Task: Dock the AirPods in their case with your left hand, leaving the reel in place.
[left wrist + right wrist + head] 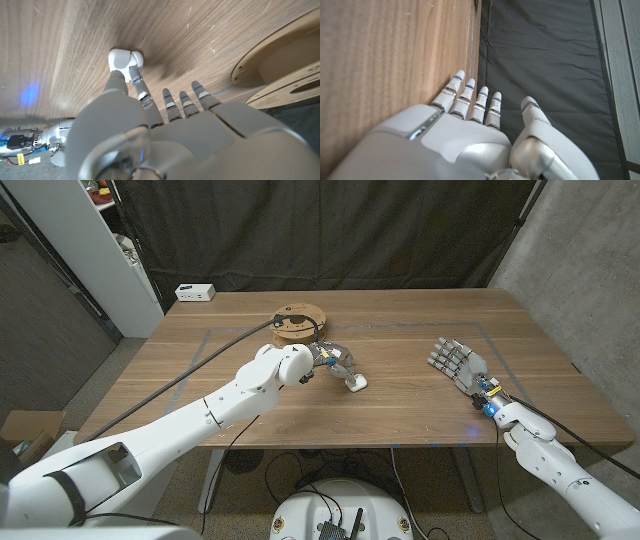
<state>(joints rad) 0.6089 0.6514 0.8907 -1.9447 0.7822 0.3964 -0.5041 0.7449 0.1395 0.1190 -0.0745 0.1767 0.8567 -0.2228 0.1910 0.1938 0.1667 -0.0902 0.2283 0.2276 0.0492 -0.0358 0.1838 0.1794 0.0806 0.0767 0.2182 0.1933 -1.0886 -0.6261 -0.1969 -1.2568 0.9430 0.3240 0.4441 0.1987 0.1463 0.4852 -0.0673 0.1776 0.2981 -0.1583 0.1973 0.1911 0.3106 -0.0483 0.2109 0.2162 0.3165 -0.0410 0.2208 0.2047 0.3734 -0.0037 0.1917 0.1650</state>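
While touching case (357,382), L robot hand (332,360).

The tabletop (400,410) is brown wood with fine streaked grain. The case (357,383) is white; the reel (297,321) is pale tan cardboard. Both hands (330,360) (458,365) are silver-grey, fingers (170,102) banded blue, against a black curtain (330,230)

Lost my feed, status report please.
Left hand touching white AirPods case on table. Right hand open, idle. Reel behind, untouched. Nothing blocking.
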